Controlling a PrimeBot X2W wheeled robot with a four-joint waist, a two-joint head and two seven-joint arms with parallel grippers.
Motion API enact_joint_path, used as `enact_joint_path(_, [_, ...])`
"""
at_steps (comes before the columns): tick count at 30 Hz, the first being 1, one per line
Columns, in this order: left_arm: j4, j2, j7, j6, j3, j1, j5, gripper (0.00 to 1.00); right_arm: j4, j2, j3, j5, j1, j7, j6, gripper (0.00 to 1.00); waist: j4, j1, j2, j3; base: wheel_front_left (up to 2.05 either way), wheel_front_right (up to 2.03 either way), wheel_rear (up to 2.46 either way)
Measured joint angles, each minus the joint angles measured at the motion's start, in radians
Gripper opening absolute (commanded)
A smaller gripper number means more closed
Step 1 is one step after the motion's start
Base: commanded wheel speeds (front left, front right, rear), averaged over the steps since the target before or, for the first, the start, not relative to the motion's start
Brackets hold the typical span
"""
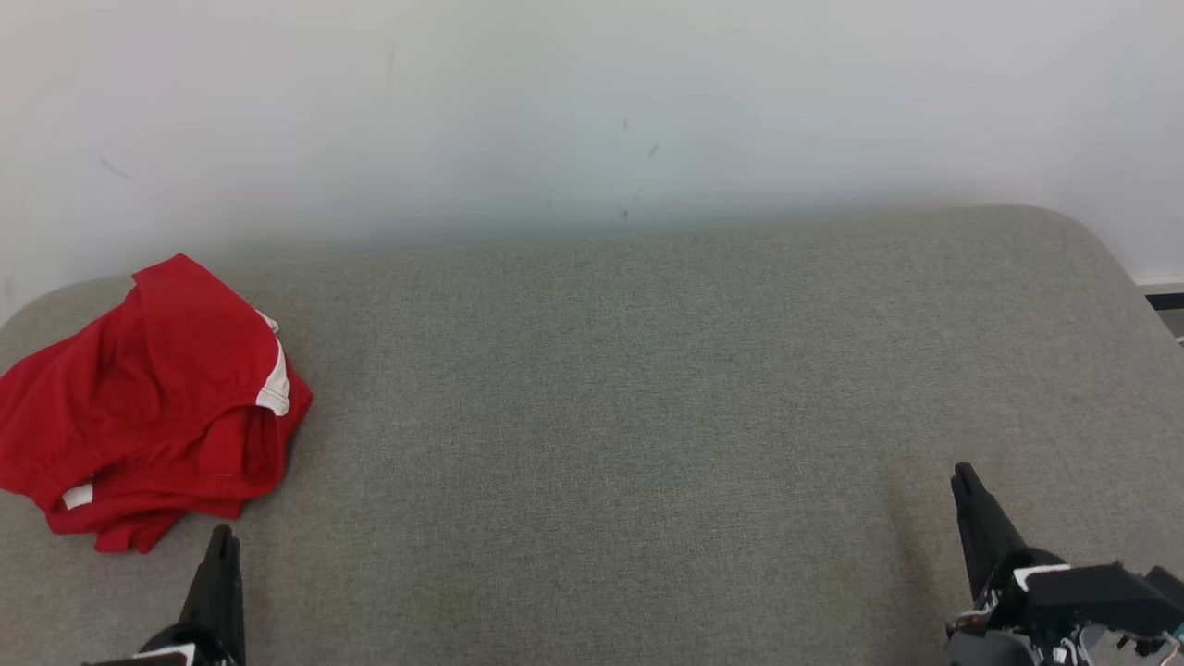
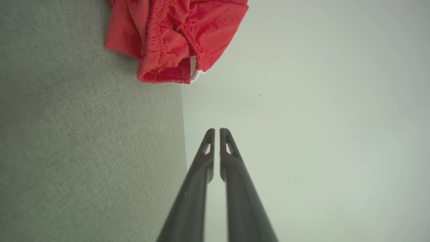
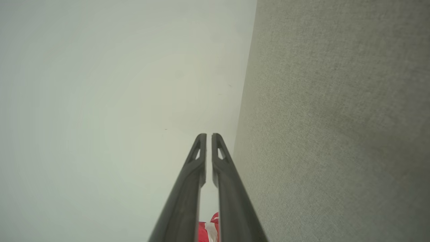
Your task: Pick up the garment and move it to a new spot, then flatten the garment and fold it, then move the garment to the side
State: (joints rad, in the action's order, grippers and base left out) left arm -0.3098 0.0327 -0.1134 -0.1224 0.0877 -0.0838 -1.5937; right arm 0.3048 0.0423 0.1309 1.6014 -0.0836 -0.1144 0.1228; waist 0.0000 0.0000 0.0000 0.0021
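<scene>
The red garment point(image 1: 153, 407), trimmed in white, lies crumpled at the left end of the grey cushioned surface point(image 1: 629, 416), close to the white wall point(image 1: 592, 102); nothing holds it. The left gripper point(image 1: 222, 538) sits at the lower left, just short of the garment's near edge, its two dark fingers closed on nothing; the right gripper point(image 1: 964, 476) stands well apart at the lower right, likewise closed and empty. In the right wrist view a scrap of red and white shows low between the fingers; probably the same garment, though too small to be sure.
</scene>
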Motion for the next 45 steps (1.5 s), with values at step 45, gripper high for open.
enact_joint_path(45, [-0.034, 0.052, 0.149, 0.097, -0.203, 0.044, 0.434, 1.00, 0.022, 0.082, -0.192, -0.450, 0.056, 0.145, -0.106, 1.00, 0.003, -0.0001, 0.0000, -0.082, 0.00, 0.00, 0.00])
